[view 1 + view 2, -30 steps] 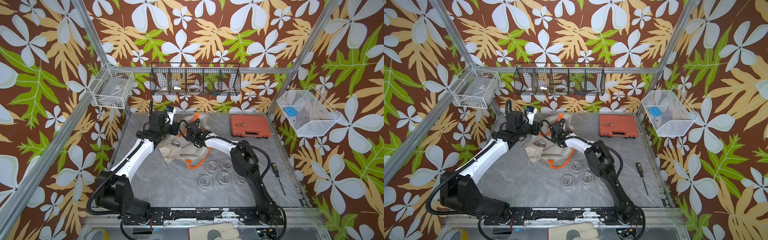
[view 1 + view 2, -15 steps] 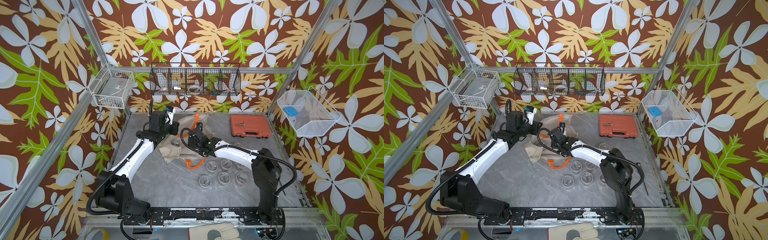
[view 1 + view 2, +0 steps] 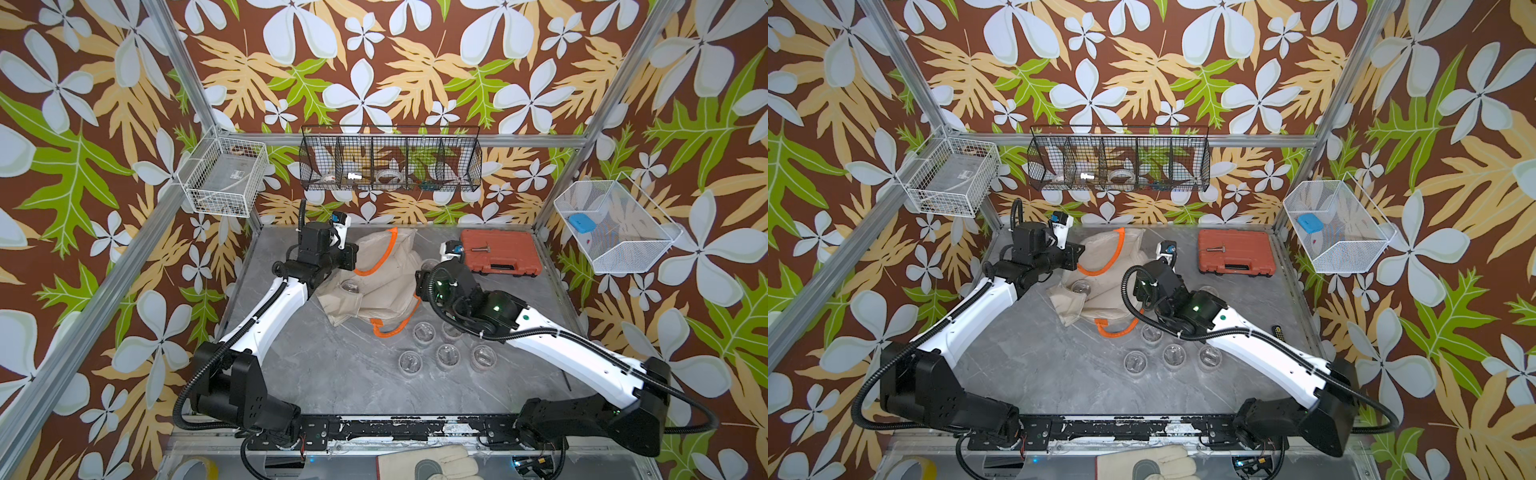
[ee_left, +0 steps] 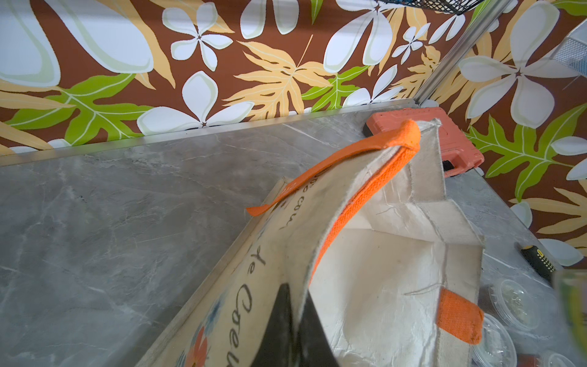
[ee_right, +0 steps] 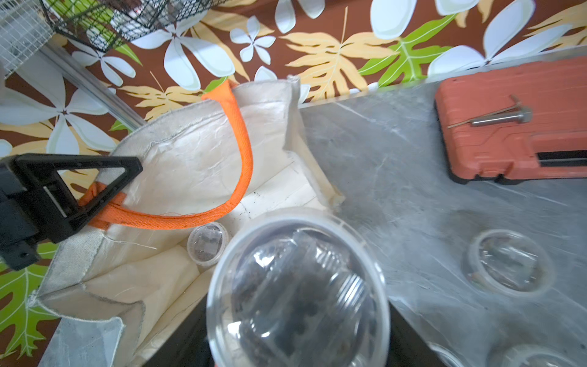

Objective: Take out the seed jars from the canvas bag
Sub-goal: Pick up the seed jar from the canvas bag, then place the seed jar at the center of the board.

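- The right hand (image 3: 430,268) is coming out of the canvas bag (image 3: 386,282). A second ago it was reaching inside; now it is hanging just beside the mouth, on the tool case (image 3: 500,253) side.
- Its pads are clamped on one seed jar (image 5: 298,292), with shiny clear plastic showing through the clear wall.
- The left hand (image 3: 351,259) is staying pinched together on the bag's rim at the orange handle (image 5: 246,159). It is holding the mouth up and open, with no change there.
- A remaining jar (image 5: 208,243) is lying inside the bag on the lower cloth, near the mouth.
- The set-down jars (image 3: 448,355), at least five, are sitting upright on the worktop (image 3: 332,374) in front of the bag.
- A further jar (image 5: 508,263) is standing nearer the tool case.
- Judgement: the extraction is done for this jar and the placing is still pending. The bag is not yet empty, so at least one more reach is needed.
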`<control>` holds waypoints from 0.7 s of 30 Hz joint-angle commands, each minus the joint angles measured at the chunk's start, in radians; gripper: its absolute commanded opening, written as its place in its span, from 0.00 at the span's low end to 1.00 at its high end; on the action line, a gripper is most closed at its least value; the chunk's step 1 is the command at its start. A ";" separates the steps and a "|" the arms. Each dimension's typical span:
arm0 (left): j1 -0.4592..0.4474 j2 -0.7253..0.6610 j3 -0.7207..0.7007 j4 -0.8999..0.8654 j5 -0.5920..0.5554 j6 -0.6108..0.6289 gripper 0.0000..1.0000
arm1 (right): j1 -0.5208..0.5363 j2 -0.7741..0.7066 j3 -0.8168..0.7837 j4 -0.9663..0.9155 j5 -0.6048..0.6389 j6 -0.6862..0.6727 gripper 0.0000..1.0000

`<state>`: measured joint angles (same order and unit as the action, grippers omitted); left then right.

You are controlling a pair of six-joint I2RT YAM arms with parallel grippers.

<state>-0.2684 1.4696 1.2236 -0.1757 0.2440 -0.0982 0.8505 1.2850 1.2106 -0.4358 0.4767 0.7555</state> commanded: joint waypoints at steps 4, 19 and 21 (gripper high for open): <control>0.000 0.000 0.005 0.038 0.001 -0.002 0.00 | -0.147 -0.118 -0.132 -0.103 -0.081 0.019 0.65; 0.000 0.001 0.006 0.038 0.004 -0.001 0.00 | -0.320 0.171 -0.184 0.119 -0.264 -0.076 0.65; -0.001 0.001 0.005 0.038 0.006 -0.001 0.00 | -0.325 0.218 -0.169 0.126 -0.279 -0.076 0.65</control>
<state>-0.2684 1.4696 1.2236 -0.1757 0.2443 -0.0982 0.5285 1.4662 1.0256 -0.3614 0.2314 0.6964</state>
